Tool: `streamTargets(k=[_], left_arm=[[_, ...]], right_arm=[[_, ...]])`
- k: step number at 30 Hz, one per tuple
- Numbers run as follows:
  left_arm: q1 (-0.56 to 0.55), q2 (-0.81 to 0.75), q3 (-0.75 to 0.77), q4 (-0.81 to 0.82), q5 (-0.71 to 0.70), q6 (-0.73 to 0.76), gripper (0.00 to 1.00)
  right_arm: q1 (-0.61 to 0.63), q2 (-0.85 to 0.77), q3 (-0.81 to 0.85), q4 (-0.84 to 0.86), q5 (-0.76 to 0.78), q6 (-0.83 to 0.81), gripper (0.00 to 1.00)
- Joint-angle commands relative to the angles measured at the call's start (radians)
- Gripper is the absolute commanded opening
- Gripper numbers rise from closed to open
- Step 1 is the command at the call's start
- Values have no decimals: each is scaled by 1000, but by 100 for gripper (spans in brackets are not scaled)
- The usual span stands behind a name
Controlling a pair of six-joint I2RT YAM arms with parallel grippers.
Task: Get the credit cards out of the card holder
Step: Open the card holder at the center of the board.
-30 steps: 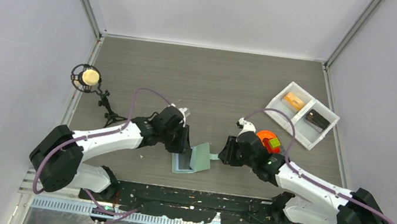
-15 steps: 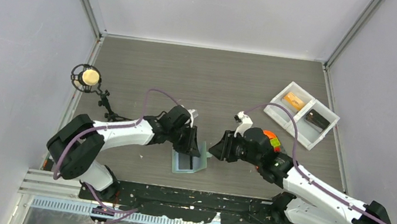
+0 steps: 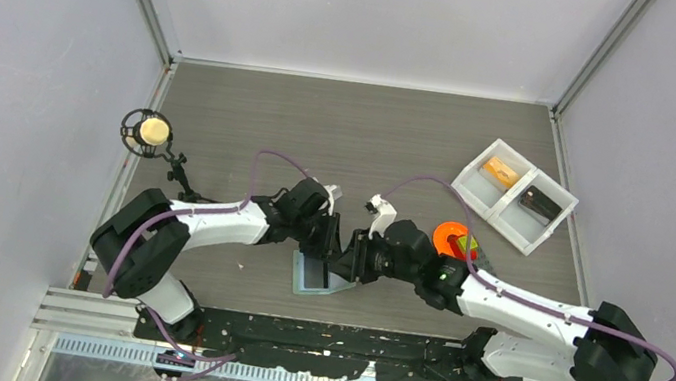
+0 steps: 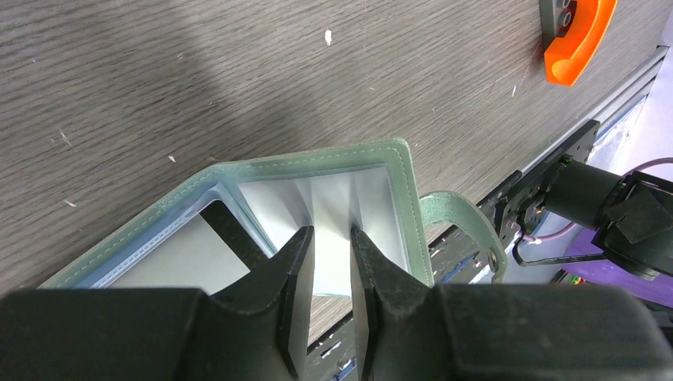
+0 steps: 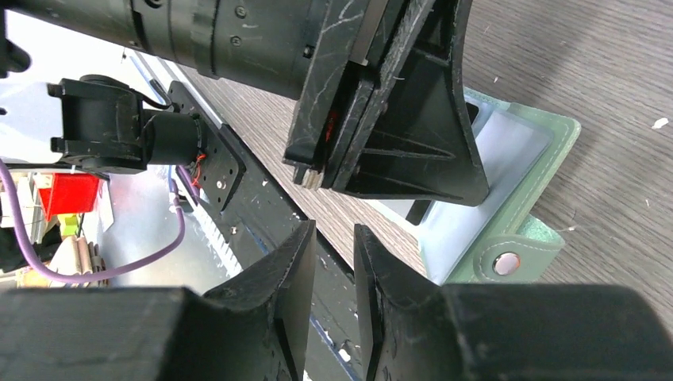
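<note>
Both arms reach inward; left gripper (image 4: 329, 235) and right gripper (image 5: 334, 231) narrowly parted.

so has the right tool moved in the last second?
Yes: the right tool shifted left, away from the white tray, now at the card holder's right edge.

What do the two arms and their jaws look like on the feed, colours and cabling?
The left arm and right arm both have white link shells, black joint housings and black bases. A purple cable loops along each. The jaws are matte black, wedge-shaped, ribbed on the outside and scuffed. No markings are legible.
</note>
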Motion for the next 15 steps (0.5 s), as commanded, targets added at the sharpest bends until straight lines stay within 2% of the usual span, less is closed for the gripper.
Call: streamTargets(k=[1, 8, 15], left_arm=[[-2, -1, 18, 24, -2, 10, 26], [17, -29, 32, -18, -38, -2, 27], [64, -112, 71, -190, -112, 18, 29]], right_arm=[[20, 28, 32, 87, 15, 23, 32], [30, 96, -24, 133, 73, 25, 29], [31, 162, -94, 167, 113, 40, 27]])
